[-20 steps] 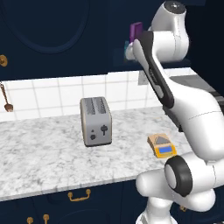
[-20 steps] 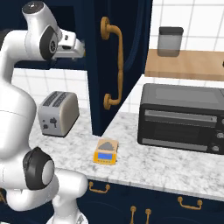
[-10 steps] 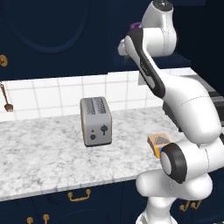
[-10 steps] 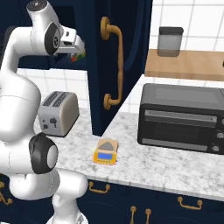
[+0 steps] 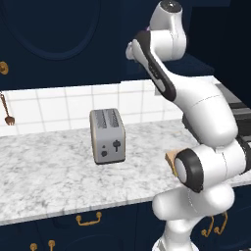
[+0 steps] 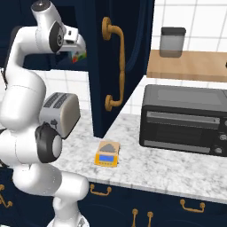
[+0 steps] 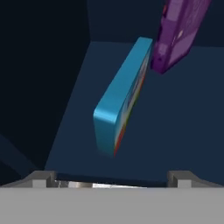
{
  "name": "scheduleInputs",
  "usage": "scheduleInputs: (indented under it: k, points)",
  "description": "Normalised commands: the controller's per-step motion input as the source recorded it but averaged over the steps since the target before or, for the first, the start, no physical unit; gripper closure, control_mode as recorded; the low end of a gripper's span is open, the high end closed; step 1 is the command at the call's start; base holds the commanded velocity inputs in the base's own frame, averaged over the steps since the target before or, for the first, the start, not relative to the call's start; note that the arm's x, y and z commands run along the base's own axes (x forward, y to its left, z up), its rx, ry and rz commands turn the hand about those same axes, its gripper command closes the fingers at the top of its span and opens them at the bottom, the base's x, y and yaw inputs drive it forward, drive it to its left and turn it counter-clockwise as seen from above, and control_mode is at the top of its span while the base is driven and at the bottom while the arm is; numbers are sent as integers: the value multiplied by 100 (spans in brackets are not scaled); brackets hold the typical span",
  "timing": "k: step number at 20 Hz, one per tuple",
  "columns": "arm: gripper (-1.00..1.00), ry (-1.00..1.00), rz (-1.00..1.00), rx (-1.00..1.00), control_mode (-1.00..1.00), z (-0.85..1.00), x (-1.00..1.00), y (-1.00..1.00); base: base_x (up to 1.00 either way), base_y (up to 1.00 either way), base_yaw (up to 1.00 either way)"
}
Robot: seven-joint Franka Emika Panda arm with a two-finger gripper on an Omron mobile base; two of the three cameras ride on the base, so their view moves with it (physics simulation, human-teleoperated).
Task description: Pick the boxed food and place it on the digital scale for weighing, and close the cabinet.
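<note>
The boxed food (image 7: 119,99), a teal-blue carton with an orange-red edge, stands on its edge on the dark cabinet shelf (image 7: 175,127), just ahead of my open gripper (image 7: 111,179). Its fingertips (image 7: 43,178) are spread wide at either side, and the carton is not between them. In the right base view the hand (image 6: 73,42) is raised inside the cabinet, with the carton's red and green patches (image 6: 79,54) showing beneath it. The navy cabinet door (image 6: 128,53) stands open, brass handle (image 6: 116,66) facing out. The orange digital scale (image 6: 107,154) sits on the counter below.
A taller purple box (image 7: 177,33) leans right behind the carton. A silver toaster (image 5: 107,136) stands on the marble counter (image 5: 49,171). A black toaster oven (image 6: 184,117) sits to the right, under a wooden shelf (image 6: 190,66) holding a jar (image 6: 172,42).
The arm has swung up and leftward, carrying the hand deeper into the cabinet toward the carton. It now hides the purple box in the left base view.
</note>
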Motion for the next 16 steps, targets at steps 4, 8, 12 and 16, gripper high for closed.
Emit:
scheduleInputs:
  k: [4,8,12,16]
  points:
    - [-100,0,0,0,-100,0,35,0,0,0,0]
    - [-100,0,0,0,-100,0,41,0,0,0,0]
    - [-100,0,0,0,-100,0,31,0,0,0,0]
    - [-100,0,0,0,-100,0,21,0,0,0,0]
